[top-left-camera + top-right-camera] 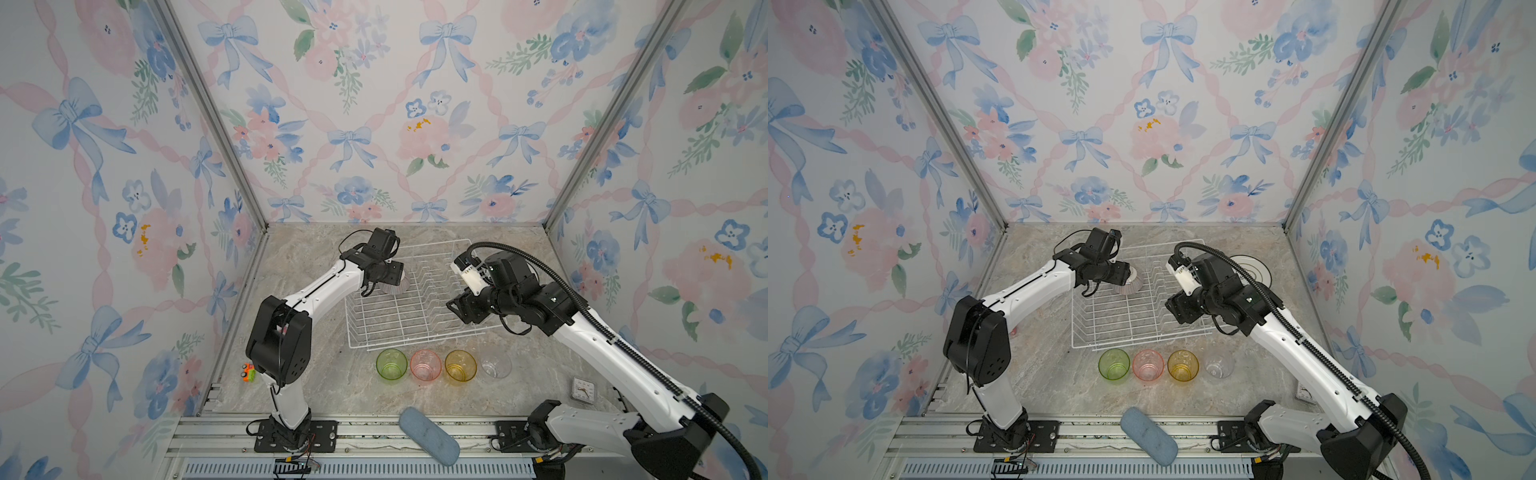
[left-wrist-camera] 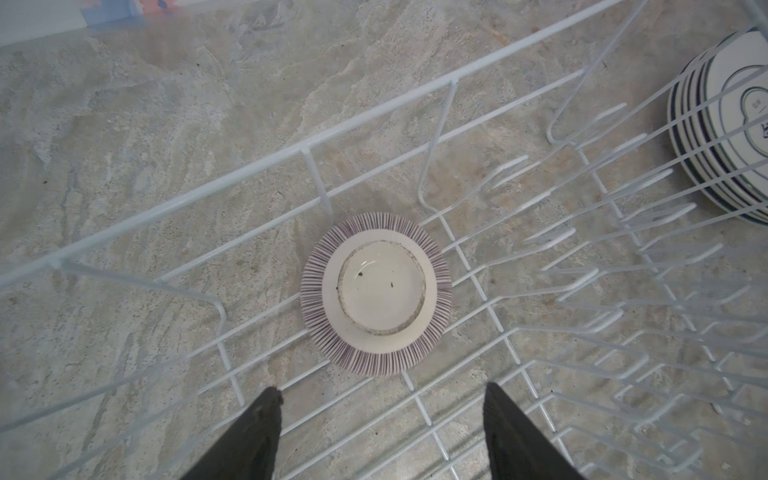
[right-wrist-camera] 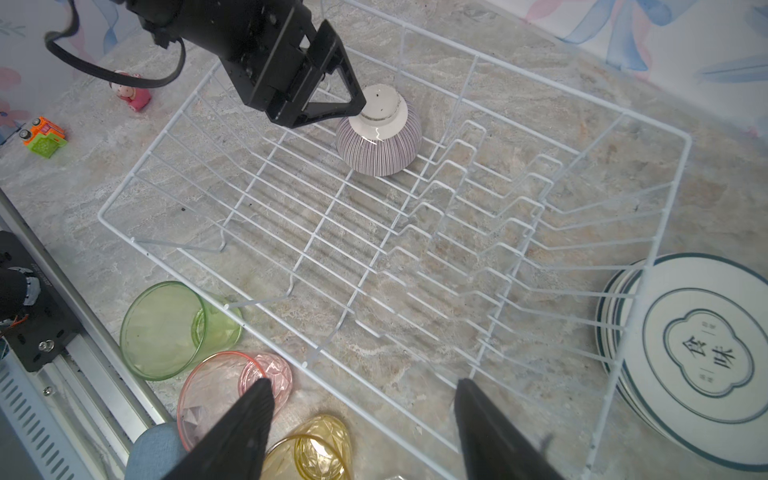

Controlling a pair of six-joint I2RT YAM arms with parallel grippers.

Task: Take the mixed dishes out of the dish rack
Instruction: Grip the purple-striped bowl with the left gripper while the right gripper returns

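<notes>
Floral wallpaper (image 1: 374,124) with blue bows is seen on three walls around a marbled grey-beige tabletop (image 1: 324,395), which is bordered at 6 o'clock by a metal rail (image 1: 365,430).

The left arm (image 1: 324,286) is raised from its base at 7 o'clock and stretched toward the middle, the wrist bent downward. The left fingers (image 2: 249,436) are held apart above the bowl (image 2: 376,291), with nothing between them. No fingertip touches the bowl's foot. The right arm (image 1: 602,332) is extended from 5 o'clock. The right fingers (image 3: 237,432) are likewise spread and empty, held over the near right side of the dish rack (image 1: 415,307).

The dish rack is placed at the tabletop's middle. Only the striped bowl is held in it, turned upside down on the flat wire floor toward 10 o'clock of the rack's middle, just beside the prongs. The prong slots are unoccupied.

The plates (image 1: 1254,270) are stacked on the tabletop just outside the rack at 2 o'clock. At the rack's 6 o'clock, four tumblers are lined up mouth upward: the green tumbler (image 1: 391,365), pink tumbler (image 1: 425,365), yellow tumbler (image 1: 460,365) and clear tumbler (image 1: 496,365). A blue pad (image 1: 429,434) is laid across the rail, and a toy car (image 1: 248,372) is seen at 8 o'clock.
</notes>
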